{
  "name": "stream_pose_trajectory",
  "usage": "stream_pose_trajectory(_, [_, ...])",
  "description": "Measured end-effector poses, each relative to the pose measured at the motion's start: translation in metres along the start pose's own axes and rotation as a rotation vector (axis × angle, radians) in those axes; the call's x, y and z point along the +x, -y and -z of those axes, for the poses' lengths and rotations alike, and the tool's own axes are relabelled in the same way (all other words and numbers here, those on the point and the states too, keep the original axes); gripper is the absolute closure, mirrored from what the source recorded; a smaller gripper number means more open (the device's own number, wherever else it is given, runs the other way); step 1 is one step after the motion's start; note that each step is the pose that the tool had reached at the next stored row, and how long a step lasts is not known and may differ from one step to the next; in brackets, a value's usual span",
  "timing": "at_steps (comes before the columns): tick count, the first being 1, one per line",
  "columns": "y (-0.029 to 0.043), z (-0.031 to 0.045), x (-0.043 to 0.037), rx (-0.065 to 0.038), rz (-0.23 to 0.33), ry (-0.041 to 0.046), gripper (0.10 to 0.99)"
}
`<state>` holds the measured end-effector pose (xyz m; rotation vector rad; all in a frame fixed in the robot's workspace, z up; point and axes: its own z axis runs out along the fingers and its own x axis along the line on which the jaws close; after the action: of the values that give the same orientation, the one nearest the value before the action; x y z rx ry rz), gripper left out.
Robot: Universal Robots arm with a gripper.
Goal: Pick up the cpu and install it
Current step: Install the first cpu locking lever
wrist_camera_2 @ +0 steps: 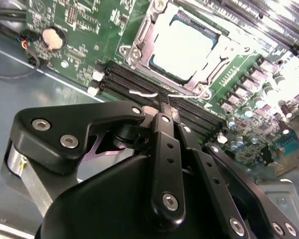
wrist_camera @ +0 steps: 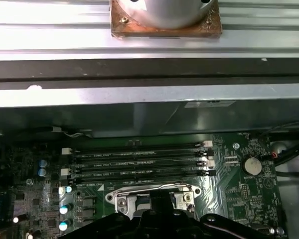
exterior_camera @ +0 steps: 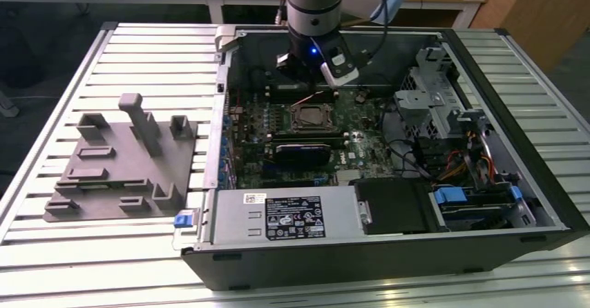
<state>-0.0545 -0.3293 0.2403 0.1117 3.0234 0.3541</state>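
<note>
One arm did the work, and its pincer point(exterior_camera: 309, 87) hung inside the open computer case point(exterior_camera: 544, 204), over the far part of the green board point(exterior_camera: 369, 149). In the second wrist view we saw the pincer point(wrist_camera_2: 165, 102) with its two black fingers point(wrist_camera_2: 162, 144) pressed together and nothing visible between them.

The cpu point(exterior_camera: 309, 118) was not in the pincer. It lay flat in the socket point(exterior_camera: 287, 118) on the board, pale silver top up, as the second wrist view showed it point(wrist_camera_2: 182, 47) inside the metal socket frame point(wrist_camera_2: 139, 50). Whether that frame was latched we could not tell.

The relation that mattered was this: in the exterior view the cpu lay just to the near side of the pincer and lower. The fingertips hung over the socket side of the black memory slots point(wrist_camera_2: 124, 79), so the two were close but apart. Being square, the cpu showed no long axis; its edges ran parallel to the slots.

We judged the chip already seated.
</note>
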Motion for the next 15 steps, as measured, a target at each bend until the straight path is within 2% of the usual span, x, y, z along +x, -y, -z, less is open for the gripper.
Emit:
stream_pose_trajectory(3, [0.0002, -0.0009, 0.0001, 0.017, -0.005, 0.0169, 0.980])
stream_pose_trajectory(8, [0.0005, -0.0025, 0.0002, 0.033, -0.021, 0.0445, 0.980])
stream_pose_trajectory(15, [0.0003, -0.0062, 0.0006, 0.048, -0.031, 0.0640, 0.980])
